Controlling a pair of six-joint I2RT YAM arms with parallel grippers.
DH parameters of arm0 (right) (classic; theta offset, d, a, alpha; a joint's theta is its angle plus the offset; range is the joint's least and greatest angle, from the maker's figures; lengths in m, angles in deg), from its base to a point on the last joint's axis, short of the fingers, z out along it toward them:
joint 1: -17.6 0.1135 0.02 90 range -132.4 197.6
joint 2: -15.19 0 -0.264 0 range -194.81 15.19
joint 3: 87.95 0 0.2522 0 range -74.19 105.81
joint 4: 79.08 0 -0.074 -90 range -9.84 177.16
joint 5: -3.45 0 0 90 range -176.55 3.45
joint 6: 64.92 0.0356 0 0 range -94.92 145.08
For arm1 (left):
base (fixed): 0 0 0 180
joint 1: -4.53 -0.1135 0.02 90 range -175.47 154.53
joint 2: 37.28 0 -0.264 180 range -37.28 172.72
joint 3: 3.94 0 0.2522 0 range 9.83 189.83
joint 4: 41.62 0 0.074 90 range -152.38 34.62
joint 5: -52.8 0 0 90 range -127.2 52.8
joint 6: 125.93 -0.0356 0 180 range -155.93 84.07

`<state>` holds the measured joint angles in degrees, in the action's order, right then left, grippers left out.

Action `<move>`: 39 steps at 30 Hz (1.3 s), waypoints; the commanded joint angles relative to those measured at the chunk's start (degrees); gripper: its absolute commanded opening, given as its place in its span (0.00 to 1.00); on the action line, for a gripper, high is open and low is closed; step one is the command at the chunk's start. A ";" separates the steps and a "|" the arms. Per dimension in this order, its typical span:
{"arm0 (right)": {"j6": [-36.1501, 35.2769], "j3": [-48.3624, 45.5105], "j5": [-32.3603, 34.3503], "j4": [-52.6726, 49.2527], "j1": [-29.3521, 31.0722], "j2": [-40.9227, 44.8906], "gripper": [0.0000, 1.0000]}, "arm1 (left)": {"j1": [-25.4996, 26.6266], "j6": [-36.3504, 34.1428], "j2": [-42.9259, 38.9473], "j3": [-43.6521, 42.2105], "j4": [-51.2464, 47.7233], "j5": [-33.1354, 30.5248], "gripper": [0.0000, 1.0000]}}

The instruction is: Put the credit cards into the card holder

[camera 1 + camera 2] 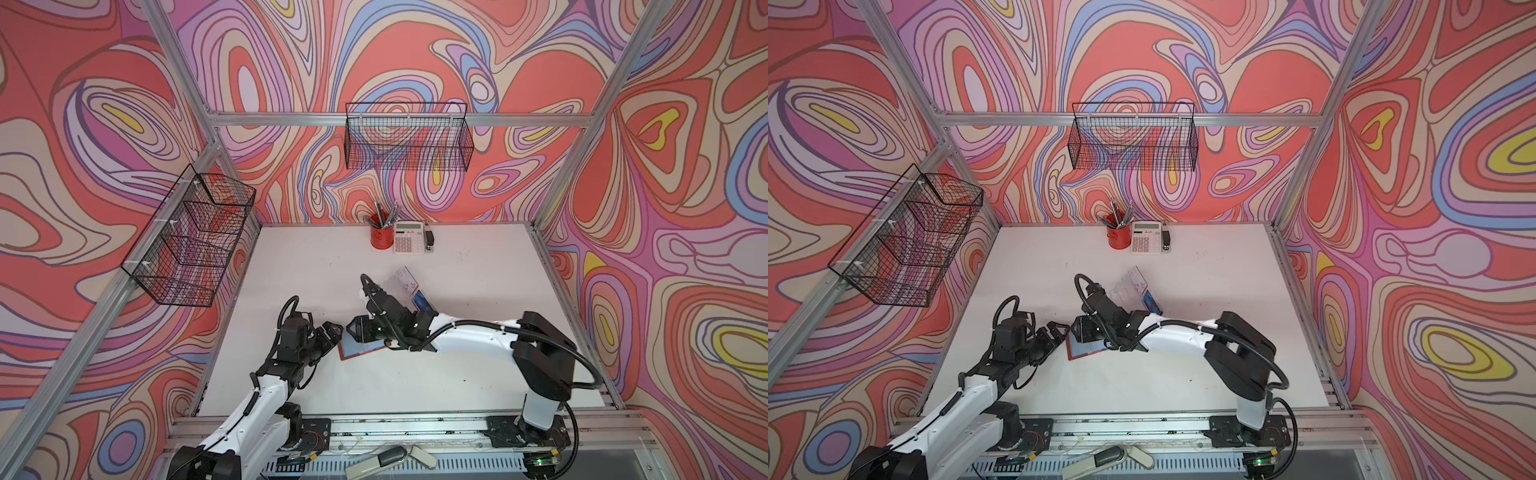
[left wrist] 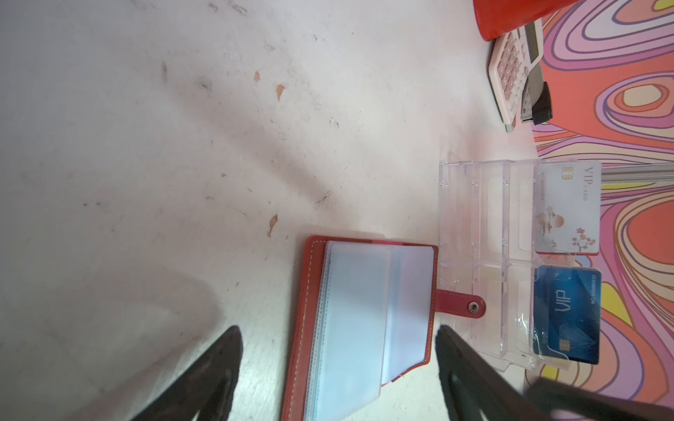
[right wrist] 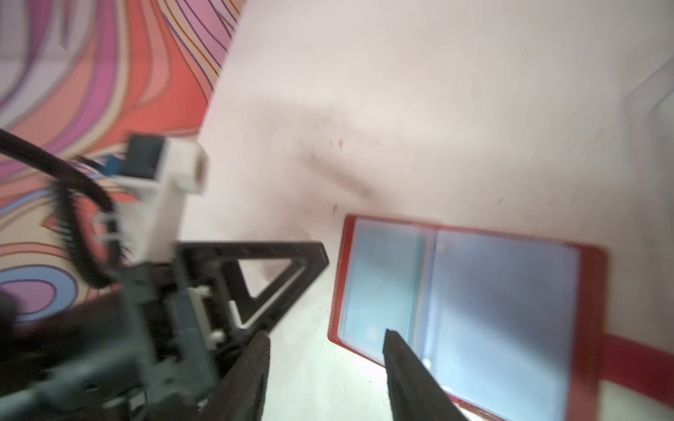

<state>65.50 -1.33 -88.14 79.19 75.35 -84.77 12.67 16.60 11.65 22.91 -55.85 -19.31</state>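
Observation:
The red card holder [image 1: 358, 350] [image 1: 1082, 348] lies open on the white table, clear sleeves up, strap [image 2: 460, 305] unsnapped. My left gripper [image 1: 333, 331] [image 2: 337, 337] is open at its left edge; in the left wrist view the holder [image 2: 364, 320] lies between the fingers. My right gripper [image 1: 353, 330] [image 3: 326, 335] is open and holds nothing, with one fingertip [image 3: 392, 340] over a corner of the holder [image 3: 474, 310]. Two credit cards stand in a clear plastic box [image 2: 488, 255] behind it: a blue one [image 2: 567, 315] [image 1: 419, 301] and a white one [image 2: 567, 207].
A red pen cup [image 1: 381, 237], a calculator [image 1: 409, 237] and a small black stapler [image 1: 430, 241] stand at the table's back edge. Wire baskets hang on the back wall [image 1: 409, 141] and the left wall [image 1: 191, 249]. The right arm reaches across the middle.

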 commanded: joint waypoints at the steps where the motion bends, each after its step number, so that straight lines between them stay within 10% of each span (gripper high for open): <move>1: -8.60 2.81 7.24 -12.42 -6.65 9.29 0.58 | -0.41 -0.33 -1.58 0.44 0.82 0.46 0.87; 15: -10.05 -20.81 -5.02 -4.55 -46.95 27.19 0.68 | -0.41 -0.55 -2.34 -1.68 6.52 2.50 0.93; 32: -12.53 -25.05 -20.83 5.89 -46.73 25.50 0.61 | -0.42 -0.43 -1.58 -1.96 8.36 3.58 0.93; 39: -17.10 -22.74 -17.40 2.69 -37.34 24.80 0.57 | -0.41 -0.59 -1.47 -1.83 8.13 3.11 0.93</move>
<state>51.99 -25.37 -106.06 82.93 34.07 -60.31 12.67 16.58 10.06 21.64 -48.68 -16.21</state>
